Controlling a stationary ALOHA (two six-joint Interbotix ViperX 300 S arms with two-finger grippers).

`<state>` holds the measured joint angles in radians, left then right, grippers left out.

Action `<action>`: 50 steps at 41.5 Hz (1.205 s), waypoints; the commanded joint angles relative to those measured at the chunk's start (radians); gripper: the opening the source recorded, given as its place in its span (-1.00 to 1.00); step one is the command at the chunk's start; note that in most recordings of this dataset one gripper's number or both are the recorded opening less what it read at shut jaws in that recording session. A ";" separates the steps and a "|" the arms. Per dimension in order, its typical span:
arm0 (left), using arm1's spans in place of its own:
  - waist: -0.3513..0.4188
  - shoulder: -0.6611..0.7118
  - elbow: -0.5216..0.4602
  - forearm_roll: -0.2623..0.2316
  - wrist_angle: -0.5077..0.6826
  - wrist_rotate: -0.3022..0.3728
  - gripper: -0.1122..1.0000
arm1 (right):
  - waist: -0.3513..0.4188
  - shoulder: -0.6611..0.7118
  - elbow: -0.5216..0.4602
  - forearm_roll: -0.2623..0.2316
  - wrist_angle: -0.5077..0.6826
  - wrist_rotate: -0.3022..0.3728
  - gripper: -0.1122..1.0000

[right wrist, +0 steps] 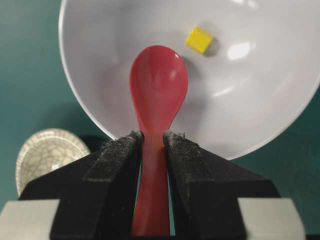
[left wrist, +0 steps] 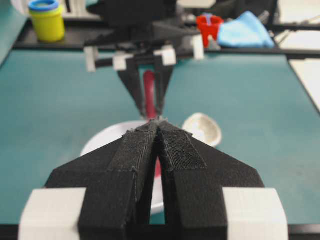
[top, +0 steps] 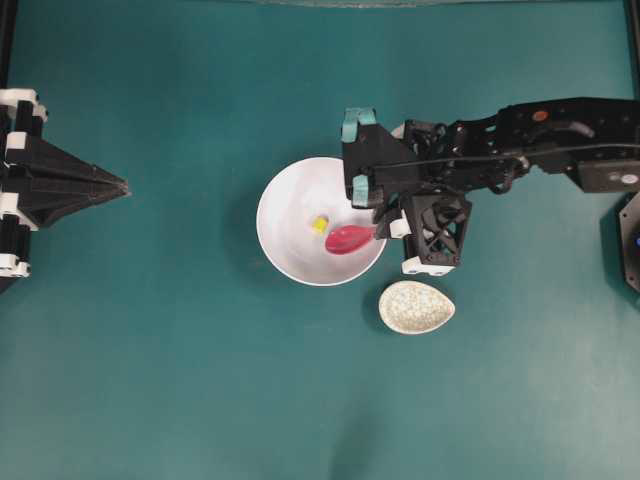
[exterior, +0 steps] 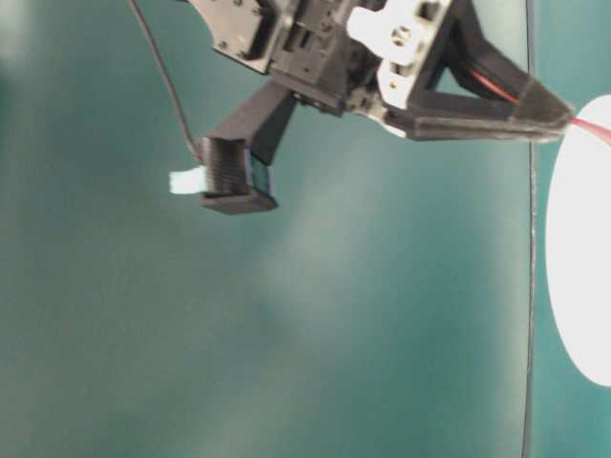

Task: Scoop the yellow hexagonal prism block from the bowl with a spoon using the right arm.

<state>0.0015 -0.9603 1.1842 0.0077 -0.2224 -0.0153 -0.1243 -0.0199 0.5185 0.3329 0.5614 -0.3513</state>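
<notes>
One tiny bright yellow hexagonal prism block (right wrist: 199,39) lies in the large white bowl (right wrist: 280,120), just beyond the glossy pink-red spoon (right wrist: 158,85) — handle clamped by the right gripper (right wrist: 153,137). Scooping pending: scoop apparently hovering; next, slide under block.

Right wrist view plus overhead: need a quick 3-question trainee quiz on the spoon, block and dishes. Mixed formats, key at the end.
1. True or false: the yellow block already lies in the scoop of the spoon.
2. Multiple choice: what does the right claw hold? A) the speckled dish B) the spoon's handle C) nothing
3. Short answer: in the overhead view, where does the speckled dish sit relative to the white bowl?

Key
1. False. The block lies on the bowl's floor just past the scoop's tip, and the scoop is empty.
2. B. Both pads clamp the handle, with the scoop over the bowl.
3. Outside the bowl, below and to its right on the table, near the rim.
</notes>
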 commanded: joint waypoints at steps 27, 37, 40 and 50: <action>0.000 0.008 -0.021 0.003 -0.005 -0.002 -0.79 | -0.020 0.060 -0.029 -0.029 -0.193 -0.011 -0.36; 0.000 0.008 -0.020 0.003 -0.003 -0.002 -0.79 | -0.021 0.060 -0.021 -0.043 -0.241 -0.011 -0.36; 0.000 0.009 -0.021 0.003 -0.003 -0.002 -0.79 | -0.021 0.060 -0.021 -0.044 -0.242 -0.011 -0.36; 0.000 0.009 -0.021 0.003 -0.003 -0.002 -0.79 | -0.021 0.057 -0.020 -0.052 -0.242 -0.011 -0.36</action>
<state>0.0000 -0.9603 1.1842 0.0092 -0.2194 -0.0153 -0.1427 0.0552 0.5093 0.2853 0.3267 -0.3605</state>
